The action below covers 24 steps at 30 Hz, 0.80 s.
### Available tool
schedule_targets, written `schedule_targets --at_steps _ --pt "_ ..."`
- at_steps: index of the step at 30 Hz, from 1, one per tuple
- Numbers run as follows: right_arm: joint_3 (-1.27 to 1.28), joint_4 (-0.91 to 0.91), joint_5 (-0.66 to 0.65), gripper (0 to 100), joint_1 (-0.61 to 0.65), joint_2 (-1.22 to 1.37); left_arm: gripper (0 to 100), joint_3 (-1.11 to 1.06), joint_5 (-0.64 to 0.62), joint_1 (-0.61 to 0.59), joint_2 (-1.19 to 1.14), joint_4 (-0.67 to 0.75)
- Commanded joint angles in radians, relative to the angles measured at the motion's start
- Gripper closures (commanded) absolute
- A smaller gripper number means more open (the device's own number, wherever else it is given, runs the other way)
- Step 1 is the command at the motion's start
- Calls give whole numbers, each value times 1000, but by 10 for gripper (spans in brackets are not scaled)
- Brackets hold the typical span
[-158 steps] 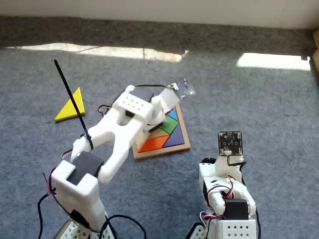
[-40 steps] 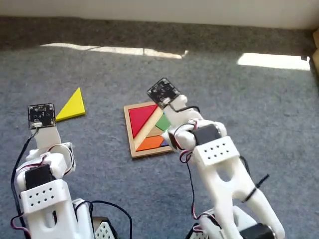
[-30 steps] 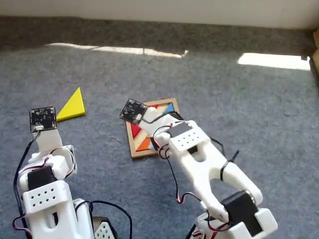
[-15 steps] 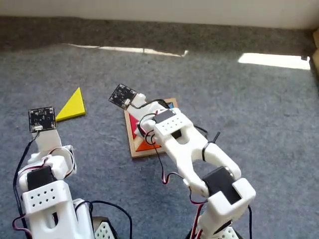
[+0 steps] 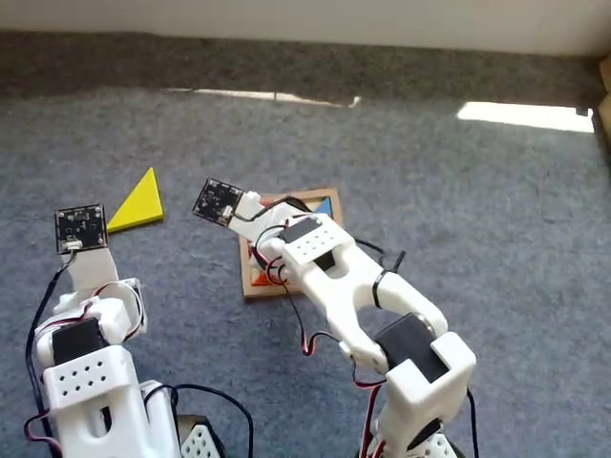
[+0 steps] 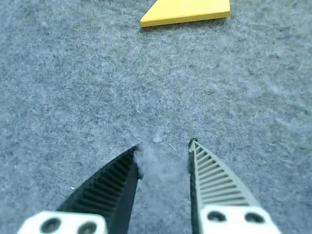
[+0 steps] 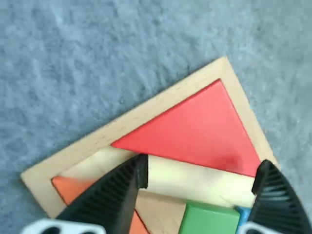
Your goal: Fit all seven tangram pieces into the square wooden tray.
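The square wooden tray (image 7: 146, 109) lies on grey carpet and holds a red triangle (image 7: 195, 131), an orange piece (image 7: 68, 187), a green piece (image 7: 204, 217) and a blue piece (image 7: 242, 213). A bare wooden strip runs beside the red triangle. My right gripper (image 7: 201, 170) hangs open just above that strip, holding nothing. In the high view the right arm (image 5: 315, 253) covers most of the tray (image 5: 258, 289). A yellow triangle (image 5: 138, 202) lies on the carpet left of the tray. My left gripper (image 6: 165, 148) is open over bare carpet, short of the yellow triangle (image 6: 190, 10).
Grey carpet (image 5: 477, 219) stretches around the tray, with open floor to its right and between it and the yellow triangle. Sunlit patches (image 5: 520, 114) lie near the back wall. The left arm (image 5: 81, 296) stands folded at the front left.
The right arm has swung left across the tray, its wrist now above the tray. The left arm, over the tray 5.3 s ago, now sits folded back and still.
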<state>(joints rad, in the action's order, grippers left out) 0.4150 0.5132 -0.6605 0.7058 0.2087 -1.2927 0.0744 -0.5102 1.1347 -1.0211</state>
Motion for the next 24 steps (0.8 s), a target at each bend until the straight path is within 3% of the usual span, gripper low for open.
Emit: schedule_targets --at_steps 1,13,20,24 --pt "-51 -94 91 663 13 -16 842 -5 -5 -8 15 15" --pt "-51 -441 339 663 -27 -18 842 -5 -5 -8 15 15" --pt "-51 -460 528 663 -56 -38 842 -5 -5 -8 15 15" --pt "-36 -453 535 663 -51 -140 842 -5 -5 -8 15 15"
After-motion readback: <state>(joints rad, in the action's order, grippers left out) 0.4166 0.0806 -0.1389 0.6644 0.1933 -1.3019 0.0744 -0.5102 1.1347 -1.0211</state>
